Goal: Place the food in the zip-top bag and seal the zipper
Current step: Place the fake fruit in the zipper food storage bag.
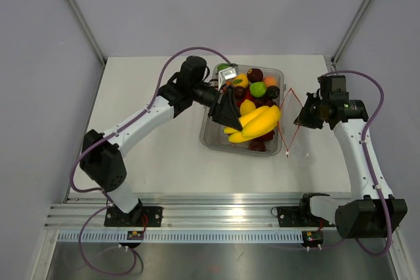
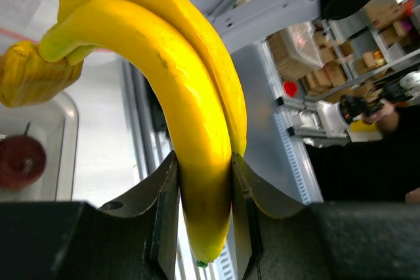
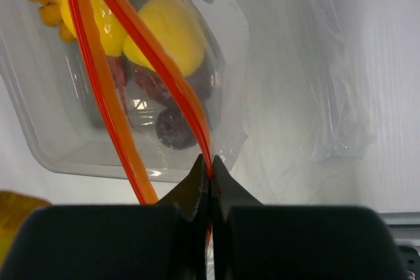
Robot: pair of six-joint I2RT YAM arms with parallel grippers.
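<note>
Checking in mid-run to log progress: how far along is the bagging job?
Done: right gripper pinches the zipper, holding the zip-top bag up. In hand: left gripper grips the bananas above the tray. Left: no food looks bagged yet; the other fruit sits in the tray, and the zipper is unsealed.

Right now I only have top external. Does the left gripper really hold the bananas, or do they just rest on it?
Observer: Held. On the left wrist view the left gripper has the bananas clamped between its fingers, near one tip.
Operator: Right side pinching the bag?
Observer: Yes. The right gripper is shut on the zipper, on one strip only.
Operator: Mouth open?
Observer: Open. On the right wrist view the other strip splays away to the left of the gripped one.
</note>
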